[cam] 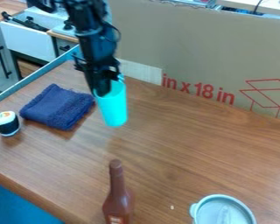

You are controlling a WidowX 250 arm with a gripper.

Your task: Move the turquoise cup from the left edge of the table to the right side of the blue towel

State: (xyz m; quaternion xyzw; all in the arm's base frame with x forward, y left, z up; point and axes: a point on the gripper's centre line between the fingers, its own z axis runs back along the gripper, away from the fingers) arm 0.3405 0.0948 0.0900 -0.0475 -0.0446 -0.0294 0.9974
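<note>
Camera view, black 2-finger gripper [102, 90], fingers clenched on the upper part of a tall cyan cup [113, 107] over the brown wooden table [177, 151], folded navy cloth [57, 106] nearby, black-and-white sushi-shaped toy [7, 124] beyond the cloth, brown long-necked bottle [117, 199] in the foreground

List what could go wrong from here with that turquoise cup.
The gripper has the turquoise cup only near its top, so it might slip or swing loose. Carried toward the camera, it could knock over the tall brown bottle. Set down too far toward the dark blue cloth, it might land on the cloth's edge and tip.
</note>
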